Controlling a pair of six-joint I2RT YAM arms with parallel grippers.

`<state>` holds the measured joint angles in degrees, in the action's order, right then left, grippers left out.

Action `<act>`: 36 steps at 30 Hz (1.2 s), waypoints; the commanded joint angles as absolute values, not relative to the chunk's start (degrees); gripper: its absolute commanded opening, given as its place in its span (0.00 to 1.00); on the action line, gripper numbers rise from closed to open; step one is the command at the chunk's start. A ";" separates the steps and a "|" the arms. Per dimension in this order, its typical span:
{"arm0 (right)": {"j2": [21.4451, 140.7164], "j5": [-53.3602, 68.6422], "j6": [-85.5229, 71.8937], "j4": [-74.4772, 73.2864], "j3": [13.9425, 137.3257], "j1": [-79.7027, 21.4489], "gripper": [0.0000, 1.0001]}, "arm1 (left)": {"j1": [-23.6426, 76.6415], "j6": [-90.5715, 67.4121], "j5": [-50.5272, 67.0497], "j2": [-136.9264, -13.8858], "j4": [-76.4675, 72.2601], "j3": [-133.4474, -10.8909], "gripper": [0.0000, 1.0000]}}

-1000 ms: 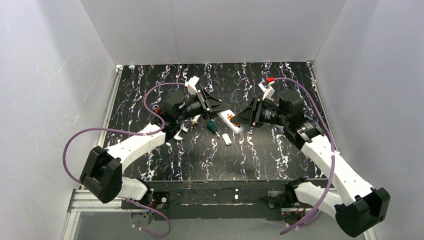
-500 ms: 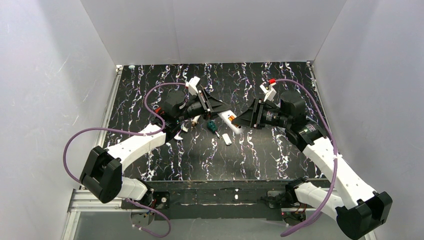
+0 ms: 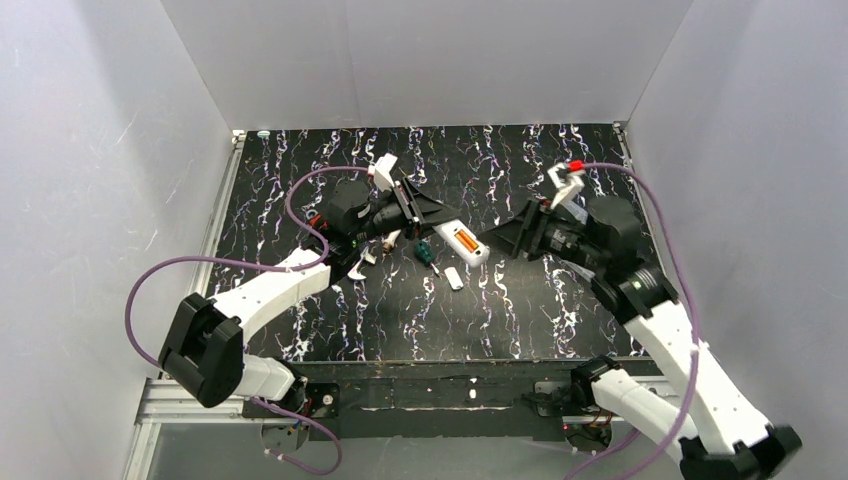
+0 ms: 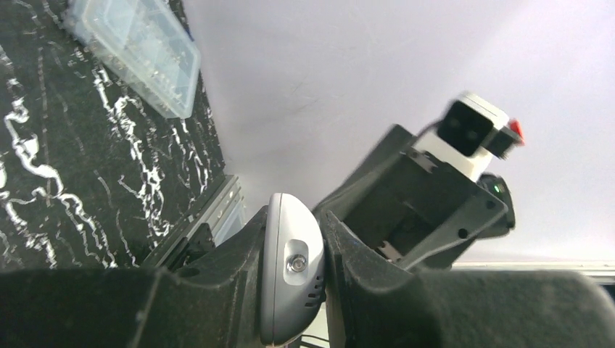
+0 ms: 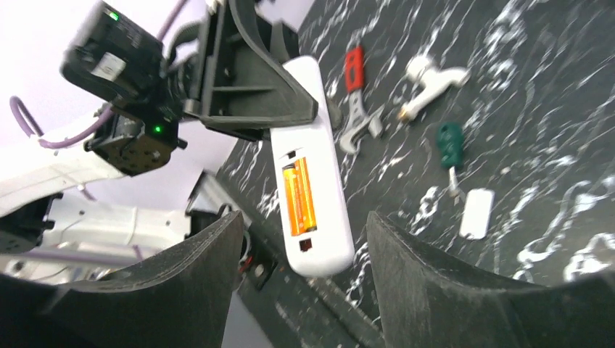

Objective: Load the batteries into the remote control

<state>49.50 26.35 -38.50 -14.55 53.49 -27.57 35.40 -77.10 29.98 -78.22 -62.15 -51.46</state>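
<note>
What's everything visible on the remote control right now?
The remote control is a slim white plastic-looking bar with rounded corners, its back toward the right wrist camera. Its battery recess is uncovered, with two orange batteries seated side by side. The left gripper clamps one end; the rest juts out free. The right gripper is open, not touching it.

Robot lab test cell. Plain white panel walls [image 3: 430, 60] box in a black marbled tabletop [image 3: 520, 310]. Left arm [image 3: 270, 290] and right arm [image 3: 670, 335] bolted by an aluminium rail [image 3: 160, 400] at the near edge, purple cables [image 3: 170, 265] looping loose.
</note>
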 commanded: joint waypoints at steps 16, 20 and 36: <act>61.47 -3.45 -21.04 -25.09 52.56 -32.84 0.53 | 25.18 -55.83 29.58 -57.60 -28.28 -52.37 0.00; 68.20 -4.38 -19.78 -24.72 54.57 -37.97 0.59 | 23.85 -53.93 29.61 -56.73 -25.23 -53.38 0.00; 89.91 -2.57 -20.75 -23.87 61.92 -43.44 0.76 | 23.63 -55.45 30.76 -56.80 -26.37 -52.50 0.00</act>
<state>88.23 -1.30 -21.82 -25.10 57.67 -41.95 23.94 -55.68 28.51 -58.06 -24.93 -50.96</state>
